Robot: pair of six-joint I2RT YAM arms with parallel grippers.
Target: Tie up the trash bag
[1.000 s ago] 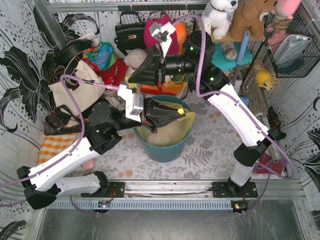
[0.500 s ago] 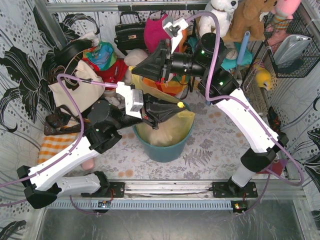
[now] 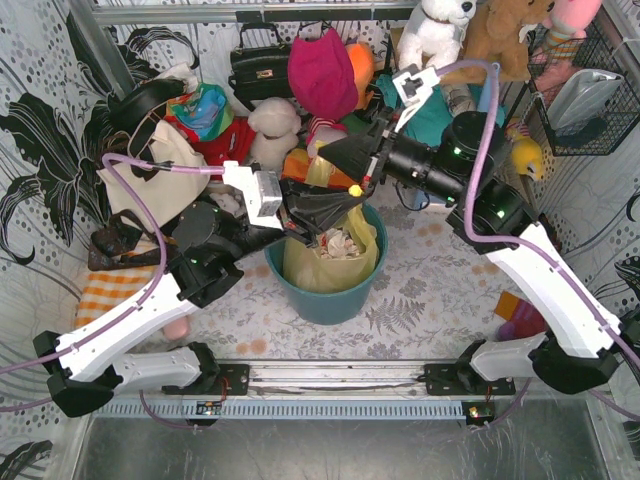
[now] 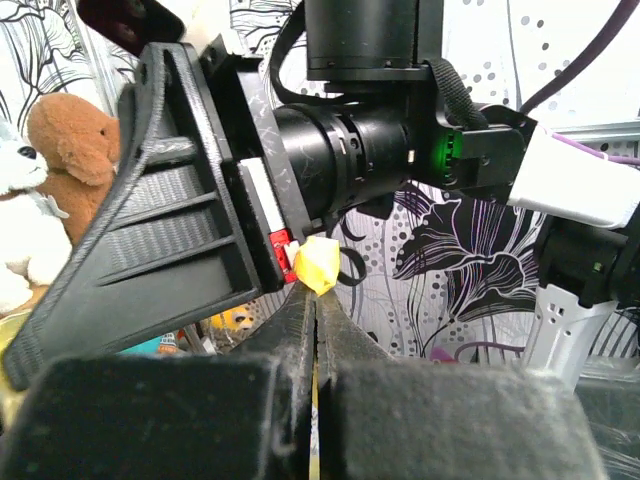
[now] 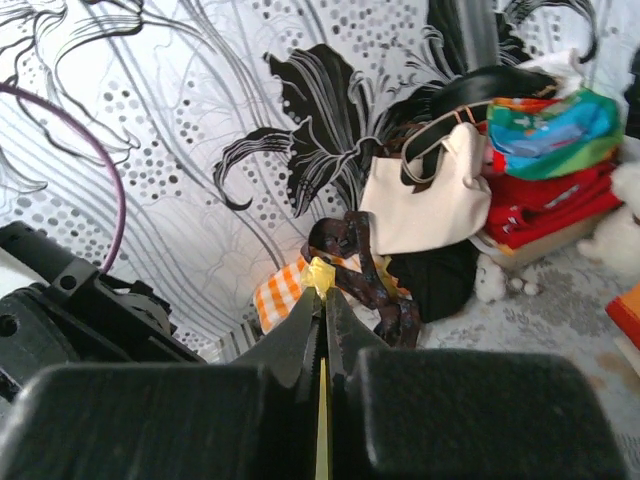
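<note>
Both the left fingers (image 4: 292,330) and right fingers (image 5: 296,340) stay pinched on trash bag (image 3: 325,262) plastic; the right arm has swung rightward, gathering the bag narrower inside the teal bin (image 3: 325,302).

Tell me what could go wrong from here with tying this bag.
1. The left gripper and right gripper each pinch only a small tip of the trash bag; the thin plastic could slip out or tear under a pull.
2. The two grippers sit very close together above the teal bin; the next looping move could knock them together.
</note>
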